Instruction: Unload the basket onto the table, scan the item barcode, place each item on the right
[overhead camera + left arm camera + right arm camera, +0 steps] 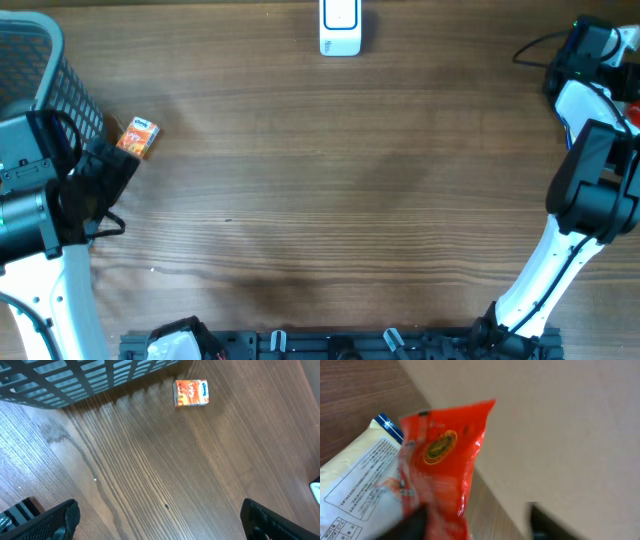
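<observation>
My right gripper (477,522) stands open. A blurred red packet (447,455) hangs between its jaws, close against the left finger (412,525) and well clear of the right finger (547,520). A small orange box (139,137) lies on the table beside the basket, and in the left wrist view the same orange box (190,393) lies ahead of my left gripper (160,522). That gripper is wide open over bare wood with nothing between its fingers. A white scanner (340,28) stands at the far middle edge of the table.
A dark wire basket (50,70) sits at the far left, just left of the orange box. In the right wrist view a cream packet with a blue edge (360,480) lies beside the red one, and a plain beige surface (560,425) fills the right side.
</observation>
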### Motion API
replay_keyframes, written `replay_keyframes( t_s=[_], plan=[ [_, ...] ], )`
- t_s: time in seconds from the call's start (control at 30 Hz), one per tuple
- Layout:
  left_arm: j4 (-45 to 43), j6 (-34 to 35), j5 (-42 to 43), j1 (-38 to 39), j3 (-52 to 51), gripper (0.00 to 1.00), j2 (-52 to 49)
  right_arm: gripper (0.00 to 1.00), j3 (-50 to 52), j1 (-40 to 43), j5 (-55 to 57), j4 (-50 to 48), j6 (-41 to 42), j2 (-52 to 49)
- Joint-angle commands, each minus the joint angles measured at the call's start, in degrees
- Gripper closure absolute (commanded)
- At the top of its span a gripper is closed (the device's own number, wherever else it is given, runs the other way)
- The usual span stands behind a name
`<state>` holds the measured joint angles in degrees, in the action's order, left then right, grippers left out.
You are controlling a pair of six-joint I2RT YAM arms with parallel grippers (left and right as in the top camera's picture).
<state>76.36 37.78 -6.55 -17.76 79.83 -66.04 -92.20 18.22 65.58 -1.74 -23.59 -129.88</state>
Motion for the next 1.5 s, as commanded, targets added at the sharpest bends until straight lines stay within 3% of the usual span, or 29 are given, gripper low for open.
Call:
replay_keyframes(
  t_s=[0.0,0.17,0.37,0.57,0.83,1.03,1.23,1.47],
  plan=[
    [0.0,0.0,0.1,-0.4,0.0,0.0,0.0,0.11,-0.6,-1.2,-1.4,-0.1,2.8,0.8],
    [0.0,0.0,0.1,-0.4,0.0,0.0,0.0,0.01,-0.6,-3.5,-1.0,-0.3,2.4,1.3],
    [0.0,0.0,0.1,-0.4,0.0,0.0,0.0,0.0,-0.6,-9.0,-8.4,1.0,2.7,5.4],
    [0.0,0.0,0.1,-0.4,0.0,0.0,0.0,0.01,-0.6,-17.6,-25.6,10.1,8.8,10.3],
    [0.0,0.0,0.1,-0.4,0.0,0.0,0.0,0.0,-0.6,-31.6,-46.1,25.0,29.0,13.1],
    [0.0,0.0,0.1,-0.4,0.0,0.0,0.0,0.0,-0.6,-44.0,-76.8,25.2,33.9,14.3],
    [0.0,0.0,0.1,-0.4,0.0,0.0,0.0,0.0,-0.6,-53.3,-78.1,17.4,49.9,13.9],
    [0.0,0.0,0.1,-0.4,0.0,0.0,0.0,0.0,-0.6,-58.4,-74.2,14.1,50.9,13.9]
  ],
)
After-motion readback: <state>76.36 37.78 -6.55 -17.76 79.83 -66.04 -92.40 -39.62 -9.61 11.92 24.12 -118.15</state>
